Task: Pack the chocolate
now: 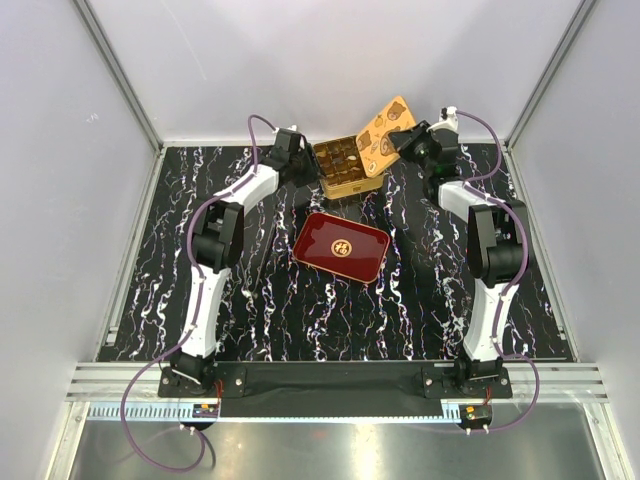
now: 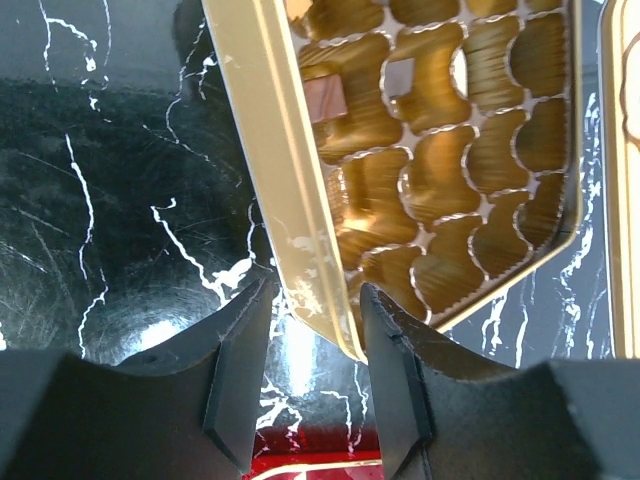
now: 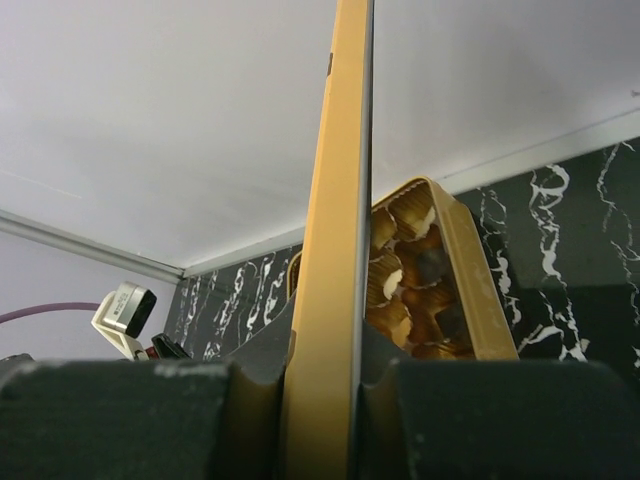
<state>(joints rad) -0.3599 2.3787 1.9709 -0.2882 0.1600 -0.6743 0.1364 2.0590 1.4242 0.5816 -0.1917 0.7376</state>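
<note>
Wrist views: right claw (image 3: pixel 325 385) clamped on lid (image 3: pixel 342 200); left claw (image 2: pixel 312 300) apart astride gold tin (image 2: pixel 268 150).

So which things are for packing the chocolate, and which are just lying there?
For the job:
chocolate, sitting in the gold tin
the tin's lid, pinched by the right hand
left hand, at the tin's rim

Just lying about:
red tray, untouched by either hand, maybe for later
</note>
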